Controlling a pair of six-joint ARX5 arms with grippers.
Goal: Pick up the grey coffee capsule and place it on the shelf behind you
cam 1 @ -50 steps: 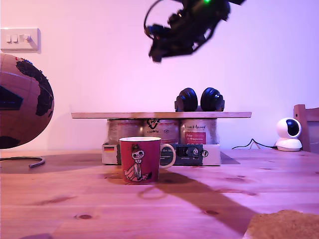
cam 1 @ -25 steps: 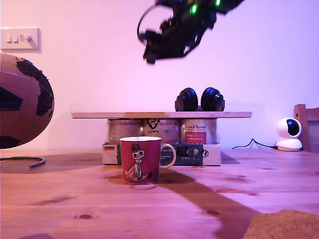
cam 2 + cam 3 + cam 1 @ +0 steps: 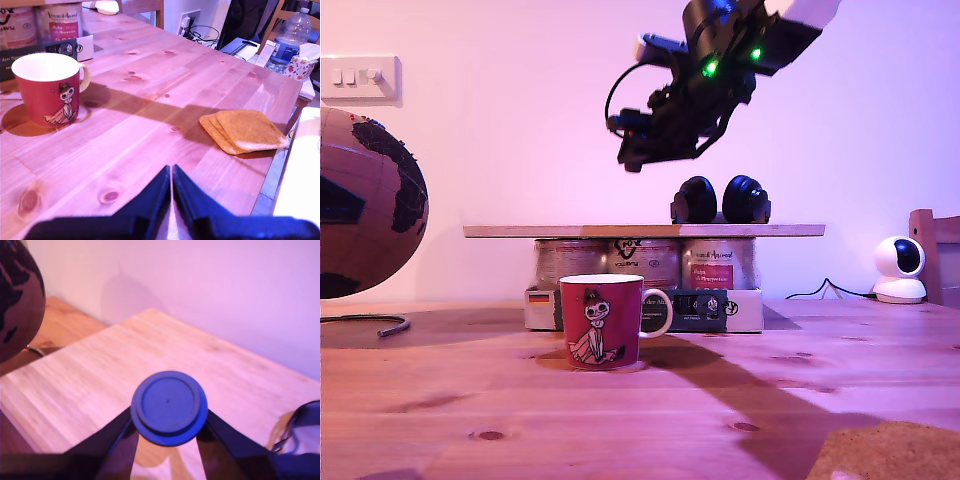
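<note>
My second gripper [image 3: 169, 432] pinches the grey coffee capsule [image 3: 169, 407] above the shelf [image 3: 100, 385]; my first gripper [image 3: 171, 172] is pressed together over the table [image 3: 150, 125], the mug [image 3: 47, 87] at ten o'clock.

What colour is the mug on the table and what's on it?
The mug is red with a white inside and a cartoon figure, clearest in the first wrist view.

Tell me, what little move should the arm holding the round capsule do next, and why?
Probably lower straight down a little. My second gripper holds the grey coffee capsule between its fingers, and the second wrist view shows the shelf bare underneath it. In the exterior view that gripper hangs above the plank, clear of the headphones, so the capsule isn't resting yet.
</note>
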